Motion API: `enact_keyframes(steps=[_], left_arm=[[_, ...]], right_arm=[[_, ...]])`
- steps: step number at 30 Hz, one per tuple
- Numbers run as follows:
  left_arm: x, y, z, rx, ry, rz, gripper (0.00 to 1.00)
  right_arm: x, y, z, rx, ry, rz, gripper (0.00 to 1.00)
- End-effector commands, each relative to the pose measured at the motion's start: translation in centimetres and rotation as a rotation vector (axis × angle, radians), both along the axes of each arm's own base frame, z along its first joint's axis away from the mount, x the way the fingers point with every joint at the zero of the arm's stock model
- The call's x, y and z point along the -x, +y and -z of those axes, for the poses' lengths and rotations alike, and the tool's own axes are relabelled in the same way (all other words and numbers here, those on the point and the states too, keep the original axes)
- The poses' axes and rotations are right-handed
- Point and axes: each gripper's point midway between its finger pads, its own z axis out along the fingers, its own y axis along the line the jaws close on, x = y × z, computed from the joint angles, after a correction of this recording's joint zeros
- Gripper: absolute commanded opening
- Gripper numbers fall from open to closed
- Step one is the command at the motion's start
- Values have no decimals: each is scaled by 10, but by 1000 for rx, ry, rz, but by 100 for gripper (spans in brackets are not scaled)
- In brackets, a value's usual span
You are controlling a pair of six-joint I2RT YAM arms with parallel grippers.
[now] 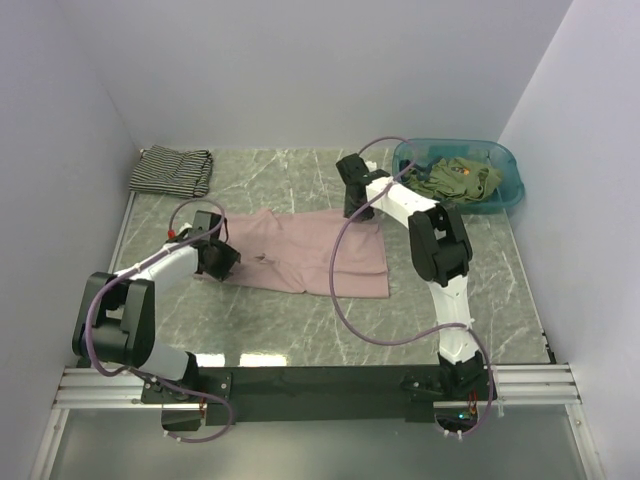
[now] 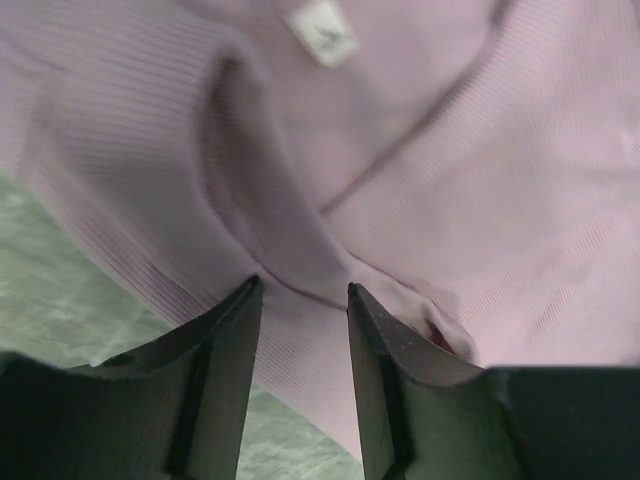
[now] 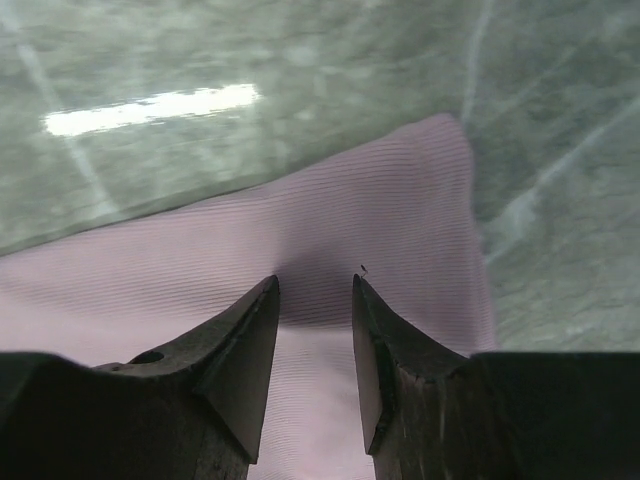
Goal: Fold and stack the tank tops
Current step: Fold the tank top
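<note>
Pink tank top (image 1: pixel 300 245) is lying flat on the desk (image 1: pixel 270 322); left jaws are standing half-open astride a ridge of its neckline; right jaws, likewise half-open, are straddling its corner; both should be pinching deep and lifting together, I'd say.

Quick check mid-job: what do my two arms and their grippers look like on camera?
The left arm and right arm have white shells with black joints. A mauve cable loops along each. The left gripper and right gripper are black, with two tapered, wedge-shaped fingers.
</note>
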Motion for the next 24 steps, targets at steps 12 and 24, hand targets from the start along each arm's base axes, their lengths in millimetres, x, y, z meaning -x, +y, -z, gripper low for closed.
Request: enact_keyframes(steps=[12,24], left_arm=[[51,54,35,15,144,-212,46],[57,62,35,27,172,-202,43]], right_arm=[[-12,-55,4,49,17,119,43],[-15,-35,-27,-78,-79,80,45]])
